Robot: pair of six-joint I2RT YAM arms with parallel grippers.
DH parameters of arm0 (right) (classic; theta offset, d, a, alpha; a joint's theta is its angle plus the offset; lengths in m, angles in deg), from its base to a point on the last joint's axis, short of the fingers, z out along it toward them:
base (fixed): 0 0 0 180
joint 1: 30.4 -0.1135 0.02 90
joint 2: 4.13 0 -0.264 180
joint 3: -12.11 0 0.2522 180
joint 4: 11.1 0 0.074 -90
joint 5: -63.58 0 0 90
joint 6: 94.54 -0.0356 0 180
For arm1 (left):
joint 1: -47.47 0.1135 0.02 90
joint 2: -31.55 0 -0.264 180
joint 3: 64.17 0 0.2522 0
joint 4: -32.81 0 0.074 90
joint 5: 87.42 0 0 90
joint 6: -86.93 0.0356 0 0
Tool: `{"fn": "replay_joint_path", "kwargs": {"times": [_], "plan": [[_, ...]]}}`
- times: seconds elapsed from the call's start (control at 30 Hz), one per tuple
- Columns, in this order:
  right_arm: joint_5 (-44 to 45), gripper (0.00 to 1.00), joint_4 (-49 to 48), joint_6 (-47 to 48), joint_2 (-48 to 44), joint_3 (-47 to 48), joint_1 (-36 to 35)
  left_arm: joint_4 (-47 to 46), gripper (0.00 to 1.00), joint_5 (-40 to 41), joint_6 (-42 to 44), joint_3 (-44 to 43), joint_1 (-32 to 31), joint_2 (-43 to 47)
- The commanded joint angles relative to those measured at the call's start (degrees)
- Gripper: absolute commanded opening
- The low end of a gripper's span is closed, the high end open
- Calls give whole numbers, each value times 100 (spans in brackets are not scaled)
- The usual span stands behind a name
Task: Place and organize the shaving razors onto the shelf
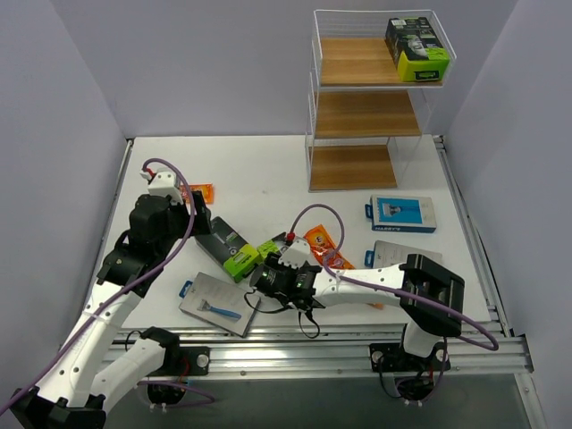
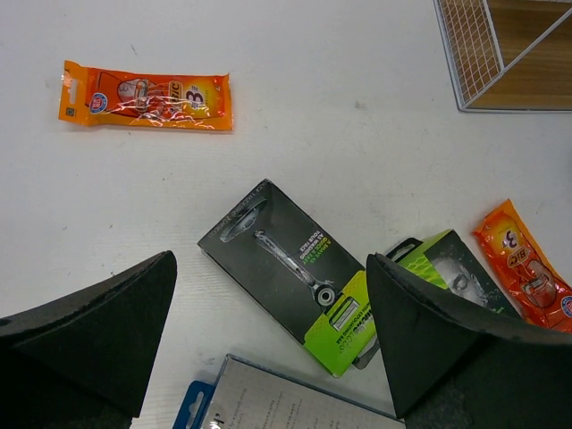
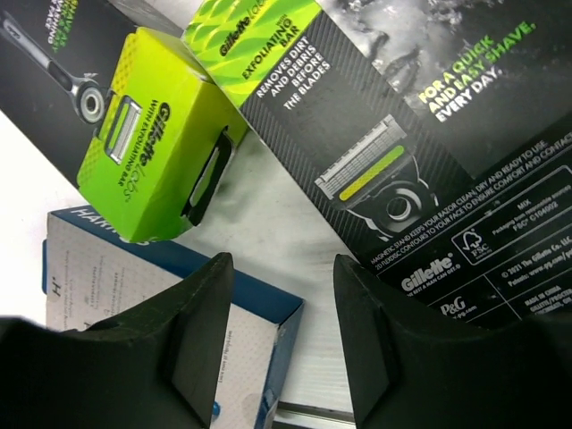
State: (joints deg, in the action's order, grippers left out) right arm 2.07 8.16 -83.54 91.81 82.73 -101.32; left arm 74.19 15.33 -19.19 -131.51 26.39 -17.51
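**Status.** One box (image 1: pixel 416 46) lies on the top board of the shelf (image 1: pixel 366 114). All other razor packs lie on the bench (image 1: pixel 259 170). The left pincer (image 2: pixel 271 264) hangs over the long black-and-green box (image 2: pixel 286 268) with its jaws spread wide and nothing in them. The right pincer (image 3: pixel 277 268) has its jaws partly apart and grips nothing. It sits low over the spot where the second green box (image 3: pixel 402 152), the long box and the grey card (image 1: pixel 219 304) meet.

**Hazards.**
- Three packs crowd under the right pincer. Closing here could catch two edges at once, or shove a pack instead of lifting it.
- The second green box lies flat and looks wider than the present jaw gap, so a grasp across its face would probably slip.
- Both arms work close together, and a reach by either one risks contact.

**Limits of view.**
- It cannot be told whether the second green box overlaps the long box or only touches it.
- The right arm covers part of a pale card (image 1: pixel 389 255).
- The orange packets (image 2: pixel 147 94) show glare, and their print is unreadable.
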Motion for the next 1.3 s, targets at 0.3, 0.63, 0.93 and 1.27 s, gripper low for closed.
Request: {"fn": "replay_joint_path", "kwargs": {"times": [0.3, 0.63, 0.93, 1.27], "plan": [[341, 39, -1024, -1, -102, -184, -10, -169, 96, -115, -32, -3, -151, 37], [183, 36, -1112, -80, 240, 123, 60, -169, 96, -71, 4, 6, -309, 89], [-54, 30, -1358, -107, 495, 106, 192, -160, 96, -62, 21, 14, -414, 151], [-186, 30, -1507, -36, 794, 299, 341, -151, 95, -27, 56, 6, -555, 204]]}}
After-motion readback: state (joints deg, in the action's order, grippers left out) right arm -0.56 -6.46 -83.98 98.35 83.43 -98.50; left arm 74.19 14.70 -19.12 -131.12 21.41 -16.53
